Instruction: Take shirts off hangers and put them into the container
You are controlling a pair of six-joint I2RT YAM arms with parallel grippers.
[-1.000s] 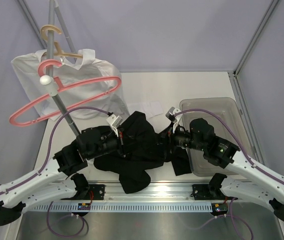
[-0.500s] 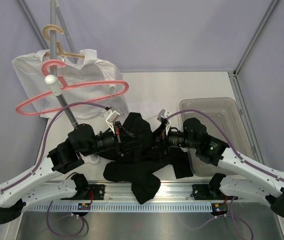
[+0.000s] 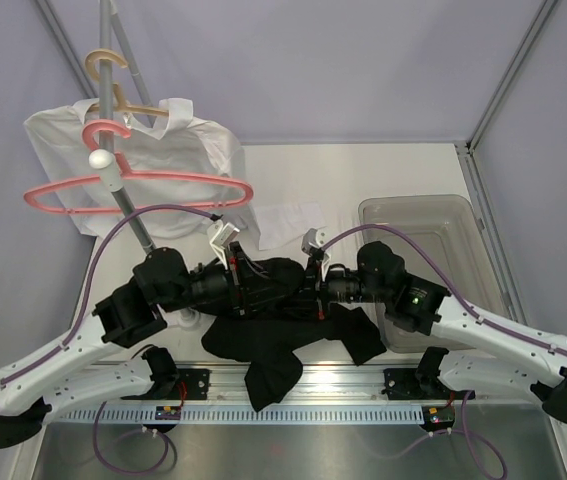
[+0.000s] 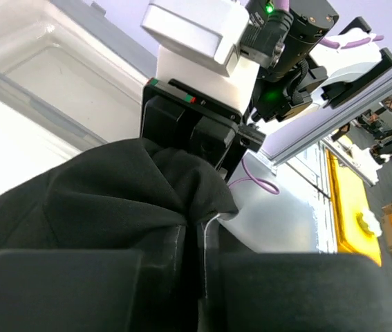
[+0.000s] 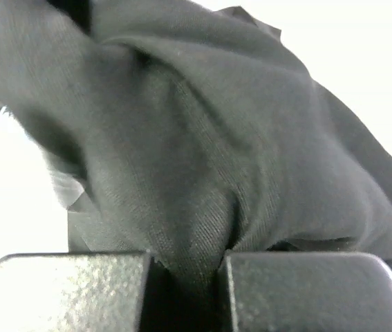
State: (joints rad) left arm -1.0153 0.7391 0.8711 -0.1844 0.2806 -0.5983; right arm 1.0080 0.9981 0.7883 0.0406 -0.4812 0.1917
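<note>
pale lilac walls (image 3: 313,60) close in a white worktop (image 3: 363,170), arms bolted along its near edge.

black shirt (image 3: 268,335) sits bunched at the middle of the near edge, strung betw. the two grippers, w/ one flap spilling over that edge toward the rail. it's outside the clear bin (image 3: 418,201), which stands at the right edge of the worktop, about mid-depth; its inside looks bare from the top view.

left gripper (image 3: 245,285) points right, right gripper (image 3: 306,290) points left, tips facing each other and close together. left wrist view: left gripper (image 4: 199,277) jaws narrow, a fold of black shirt (image 4: 113,200) pinched betw. them, w/ the right arm's gripper body and white camera block straight ahead and the clear bin (image 4: 16,83) behind at upper left. right wrist view: right gripper (image 5: 185,290) jaws narrow too, clamped on a ridge of the black shirt (image 5: 202,159); fabric fills most of that view.

far-left corner: grey rack pole (image 3: 131,215) w/ white knob (image 3: 99,159) leans up. white shirt (image 3: 168,160) hangs there on the tan hanger (image 3: 105,62). pink hanger (image 3: 148,190) hooks on the pole in front of it, bare, roughly level.

small white scrap (image 3: 288,222) lies flat mid-worktop, just beyond the black shirt.
</note>
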